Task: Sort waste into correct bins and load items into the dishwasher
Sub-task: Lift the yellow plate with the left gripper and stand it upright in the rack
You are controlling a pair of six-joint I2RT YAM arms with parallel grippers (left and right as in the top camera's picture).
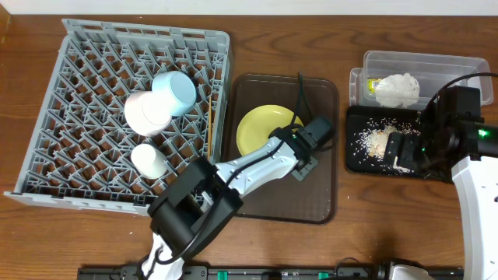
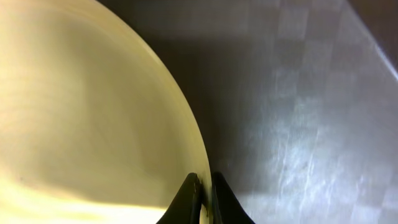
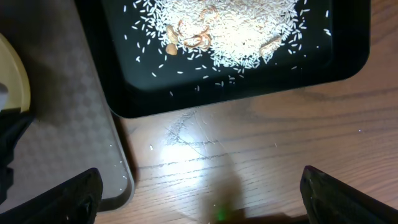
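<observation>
— Overhead view first, biggest down: what sits on the desk (image 1: 373, 233)?
— The grey dish rack (image 1: 148, 33) fills the left side. Just beside it, to the right, lies the brown serving tray (image 1: 323, 198). Far right is the clear tub (image 1: 459, 66), with the black tray (image 1: 356, 159) just in front of it. The right arm covers a good part of that black tray.
— And the pale-yellow plate (image 1: 261, 128)?
— It is on the serving tray's left half, with the left arm hiding its right rim. In the left wrist view the left pincer (image 2: 205, 186) is nearly closed, its tips pinching the plate's rim. Only a slice of the plate fits that frame.
— What's in the rack?
— The light-blue bowl (image 1: 175, 92) is tilted and touches the white-pinkish bowl (image 1: 145, 113), with a small white cup (image 1: 148, 159) nearer the front. The wooden chopsticks (image 1: 210, 132) lie along the rack's right wall, hard to pick out from the lattice.
— The waste?
— The white napkin (image 1: 398, 89) lies in the tub beside a scrap of green-yellow wrapper (image 1: 373, 84), which is mostly hidden. Rice crumbs (image 3: 236, 25) are heaped in the black tray, with a few brownish bits I can't identify.
— The right pincer (image 3: 205, 199)?
— Spread wide and holding nothing, above the black tray, near its front edge. Only its two finger ends show, in the bottom corners of the right wrist view.
</observation>
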